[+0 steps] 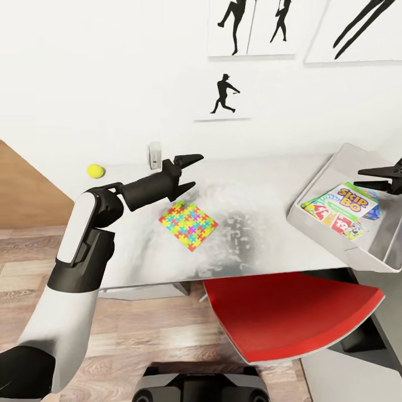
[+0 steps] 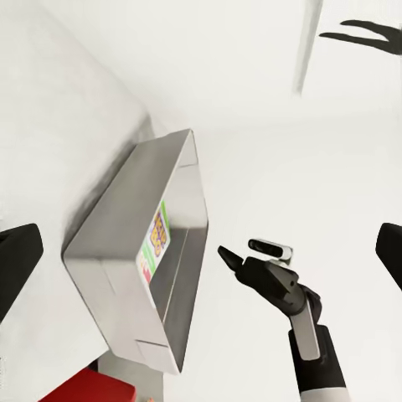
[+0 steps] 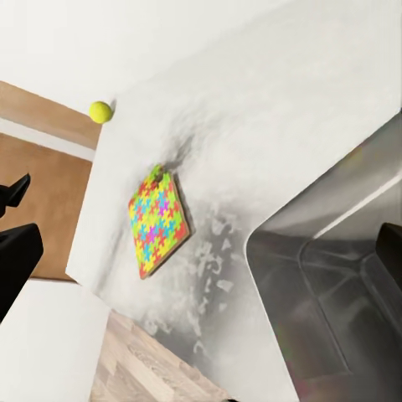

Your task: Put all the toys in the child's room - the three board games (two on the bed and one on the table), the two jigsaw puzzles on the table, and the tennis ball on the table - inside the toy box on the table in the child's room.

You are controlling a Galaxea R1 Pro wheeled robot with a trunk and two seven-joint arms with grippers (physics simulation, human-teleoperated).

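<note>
Toy box (image 1: 312,195) sits on the tabletop (image 1: 251,184) at 3 o'clock, with printed game boxes (image 1: 341,209) lying flat inside it. One jigsaw puzzle (image 1: 188,218) lies flat mid-tabletop, and the tennis ball (image 1: 95,170) rests at 10 o'clock near the far edge. Left gripper (image 1: 190,173) hovers above the puzzle's far side, fingers apart and empty. Right gripper (image 1: 373,178) hangs over the box, fingers apart, holding nothing. A red chair (image 1: 290,312) stands at 5 o'clock.
</note>
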